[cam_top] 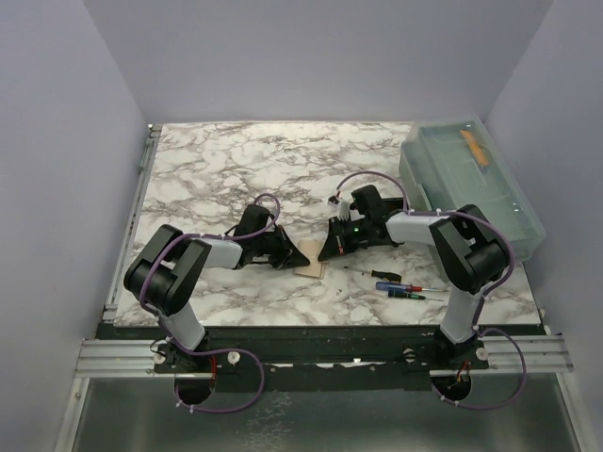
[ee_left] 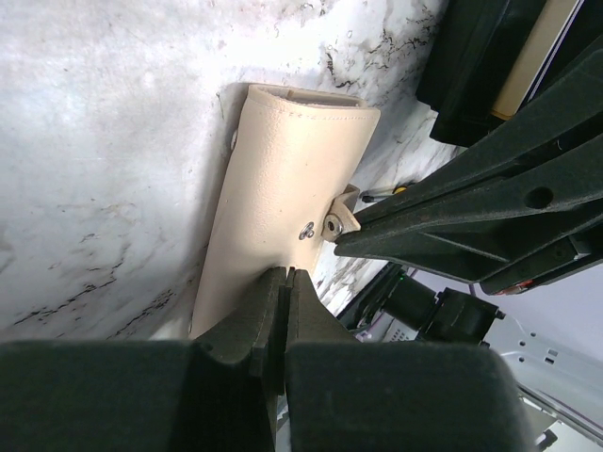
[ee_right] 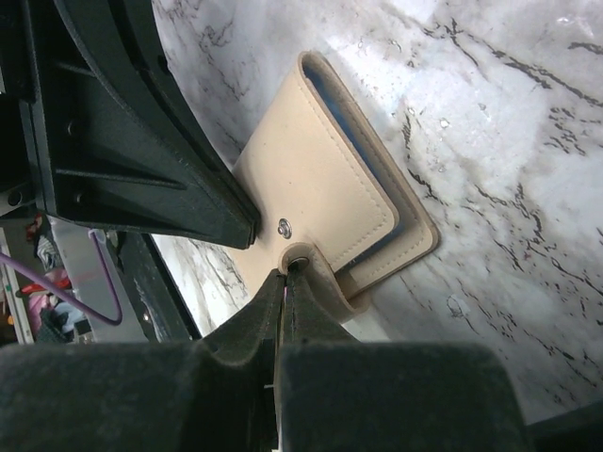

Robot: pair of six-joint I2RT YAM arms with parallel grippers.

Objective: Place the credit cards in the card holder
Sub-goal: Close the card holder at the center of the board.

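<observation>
A beige leather card holder (cam_top: 309, 269) with a snap strap lies flat on the marble table between both grippers. It also shows in the left wrist view (ee_left: 283, 169) and the right wrist view (ee_right: 330, 179). A light blue card edge (ee_right: 402, 229) shows between its flaps. My left gripper (ee_left: 285, 275) is shut, its tips at the holder's near edge. My right gripper (ee_right: 292, 271) is shut on the strap tab (ee_left: 344, 202) by the snap, which stands slightly lifted. A black tray is partly in view behind my right gripper, and no loose card is in view.
Small screwdrivers (cam_top: 400, 287) lie just right of the holder. A large translucent lidded bin (cam_top: 471, 184) with an orange item inside stands at the right rear. Grey walls enclose the table on three sides.
</observation>
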